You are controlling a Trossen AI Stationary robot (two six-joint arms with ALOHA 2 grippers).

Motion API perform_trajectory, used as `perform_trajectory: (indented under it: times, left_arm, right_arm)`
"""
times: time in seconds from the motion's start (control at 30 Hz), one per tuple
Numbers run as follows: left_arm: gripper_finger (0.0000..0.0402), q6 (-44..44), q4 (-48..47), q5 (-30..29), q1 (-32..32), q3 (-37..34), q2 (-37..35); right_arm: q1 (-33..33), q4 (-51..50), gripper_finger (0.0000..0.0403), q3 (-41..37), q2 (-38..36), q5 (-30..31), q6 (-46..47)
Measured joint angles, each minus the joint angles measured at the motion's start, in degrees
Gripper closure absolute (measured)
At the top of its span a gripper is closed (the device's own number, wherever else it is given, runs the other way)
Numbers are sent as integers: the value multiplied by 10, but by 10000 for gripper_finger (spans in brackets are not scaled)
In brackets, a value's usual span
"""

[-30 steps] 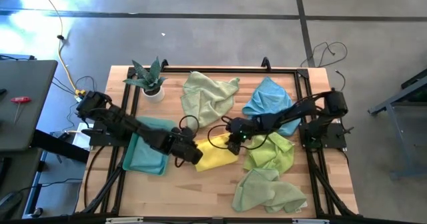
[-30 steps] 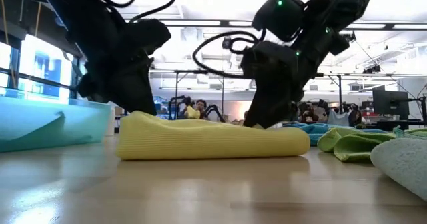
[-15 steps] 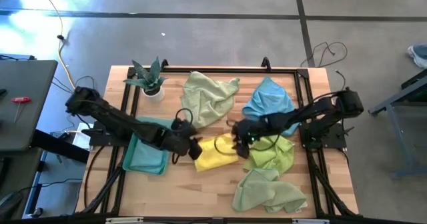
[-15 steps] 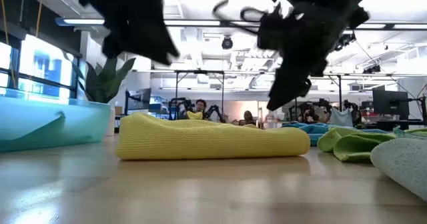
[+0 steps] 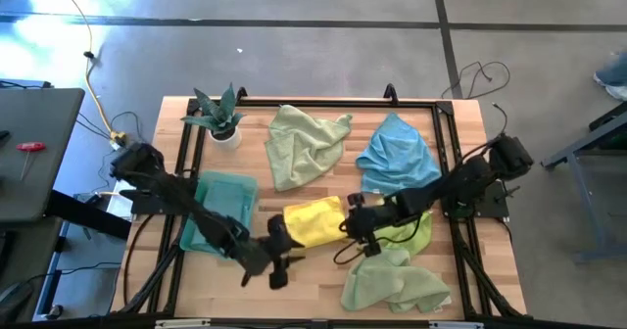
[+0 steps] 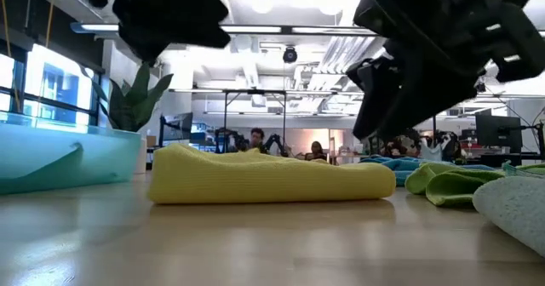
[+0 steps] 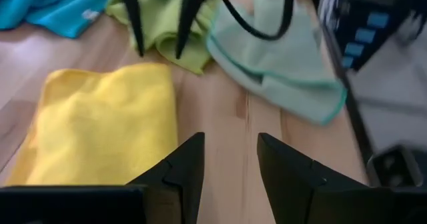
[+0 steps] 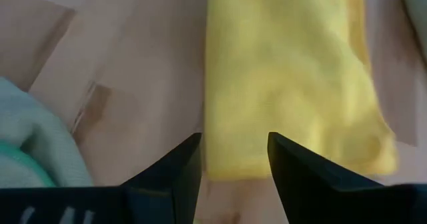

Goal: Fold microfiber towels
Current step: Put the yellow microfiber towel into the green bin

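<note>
Both arms have drawn back from the yellow towel (image 5: 314,221) since a second ago, when the two grippers were pressed down on it; the towel itself has stayed where it was, a folded oblong near the middle of the counter (image 5: 312,280).

The left gripper (image 5: 281,266) now hangs over bare wood just in front of the towel's near-left corner, its fingers (image 7: 185,173) parted with nothing between them. The right gripper (image 5: 359,239) is just beside the towel's right end, above the edge of the lime green towel (image 5: 407,229); its fingers (image 8: 177,174) are also apart and hold nothing.

In the low view the yellow towel (image 6: 271,180) lies flat and rounded at its fold, with neither gripper touching it.

An empty shallow teal tray (image 5: 218,211) sits to the left of the yellow one. A pale green towel (image 5: 304,145) lies crumpled at the back centre, and a sky blue towel (image 5: 396,155) lies at the back right. Another pale green towel (image 5: 397,280) is bunched at the front right, touching the lime one. A small potted plant (image 5: 221,118) stands at the back left corner of the counter.
</note>
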Motion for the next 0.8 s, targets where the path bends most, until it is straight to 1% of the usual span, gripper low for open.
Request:
perform_trajectory:
  times: [0.1, 0.17, 0.23, 0.3, 0.4, 0.57, 0.73, 0.8]
  left_arm:
    - [274, 56, -20, -12, -9, 42, 52]
    - [274, 83, -71, -28, -9, 73, 81]
    - [274, 98, -118, -41, -6, 110, 111]
    - [274, 99, -175, -48, -3, 137, 132]
    - [274, 100, -225, -50, 1, 165, 152]
    - [274, 104, -221, -44, 3, 173, 157]
    - [274, 105, -221, -50, 3, 171, 159]
    - [274, 105, -220, -54, 7, 171, 164]
  right_arm:
    - [22, 39, 240, 0, 26, 15, -11]
    - [32, 63, 240, 0, 37, 43, -21]
    - [37, 73, 240, 0, 39, 73, -23]
    - [34, 89, 240, 1, 42, 87, -26]
    - [27, 104, 240, 1, 51, 101, -25]
    - [25, 105, 240, 0, 61, 98, -4]
    - [37, 98, 240, 1, 61, 79, 8]
    - [44, 96, 240, 1, 62, 80, 2]
